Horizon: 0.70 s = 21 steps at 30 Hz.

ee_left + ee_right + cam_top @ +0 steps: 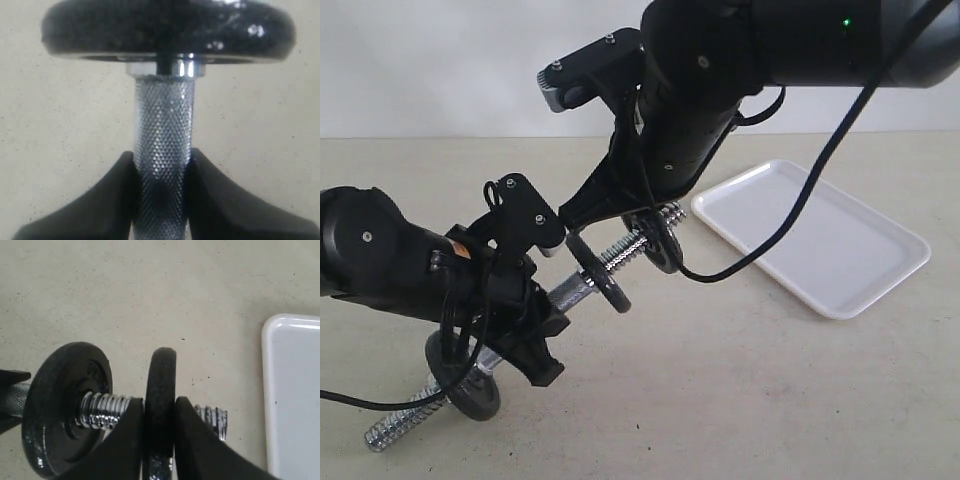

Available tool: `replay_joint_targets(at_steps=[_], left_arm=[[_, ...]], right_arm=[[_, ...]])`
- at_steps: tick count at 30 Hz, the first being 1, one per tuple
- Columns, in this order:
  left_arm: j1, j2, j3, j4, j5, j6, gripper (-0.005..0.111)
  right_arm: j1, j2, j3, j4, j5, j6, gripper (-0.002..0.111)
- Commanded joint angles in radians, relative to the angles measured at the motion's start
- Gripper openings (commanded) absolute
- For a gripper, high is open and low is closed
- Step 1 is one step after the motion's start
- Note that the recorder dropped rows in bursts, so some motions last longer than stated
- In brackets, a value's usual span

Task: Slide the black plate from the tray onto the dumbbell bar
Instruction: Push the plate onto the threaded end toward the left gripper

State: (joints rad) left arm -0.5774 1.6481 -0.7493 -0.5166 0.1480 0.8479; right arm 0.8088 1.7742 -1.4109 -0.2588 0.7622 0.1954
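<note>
Surface: beige matte tabletop (770, 400), pale wall behind.
Exterior / tray: white tray (840, 250) lies flat on the table at right, well apart from both your grippers.
Exterior / bar: dumbbell bar (620, 252) is tilted, low end at lower left near the table, high end toward the tray.
Exterior / left: your left gripper (542, 345) is clamped on the bar's middle, between the low-end disc (465, 380) and the middle disc (602, 272).
Exterior / right: your right gripper (645, 222) pinches the black plate (665, 250) at the high threaded end. The bar's tip pokes out past the plate.
Left wrist / jaws: both fingers (100, 210) sit tight against the knurled dumbbell bar (162, 145), no gap showing.
Left wrist / disc: one black disc (165, 25) sits on the bar beyond the grip. You can't tell which one from here.
Right wrist / jaws: narrow, fingers (125, 440) closed on the black plate (161, 380), which is seen edge-on.
Right wrist / plate position: on the thread, apart from the middle disc (60, 405). Dumbbell bar (107, 410) thread is bare between them, and the tip is out the far side.
Right wrist / tray: one tray (295, 390) corner shows nearby on the table. The plate is off it.
</note>
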Motion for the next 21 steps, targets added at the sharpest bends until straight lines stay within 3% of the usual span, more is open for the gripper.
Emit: replay_joint_targets(at_steps=[1, 8, 10, 16, 21], left_arm=[[-0.004, -0.037, -0.042, -0.036, -0.336, -0.026, 0.004], [-0.004, -0.037, -0.042, -0.036, -0.334, -0.026, 0.004], [-0.004, -0.037, -0.042, -0.036, -0.334, -0.026, 0.004], [-0.004, -0.037, -0.042, -0.036, -0.33, -0.026, 0.004], [-0.004, -0.037, -0.042, -0.036, -0.33, -0.026, 0.004]], right_arm=[[0.062, -0.019, -0.02, 0.068, -0.097, -0.003, 0.0], [0.062, -0.019, -0.02, 0.02, -0.099, -0.003, 0.004], [0.062, -0.019, -0.02, 0.02, -0.101, -0.003, 0.012], [0.062, -0.019, -0.02, 0.02, -0.103, 0.007, 0.053], [0.062, -0.019, -0.02, 0.02, -0.103, 0.033, 0.058]])
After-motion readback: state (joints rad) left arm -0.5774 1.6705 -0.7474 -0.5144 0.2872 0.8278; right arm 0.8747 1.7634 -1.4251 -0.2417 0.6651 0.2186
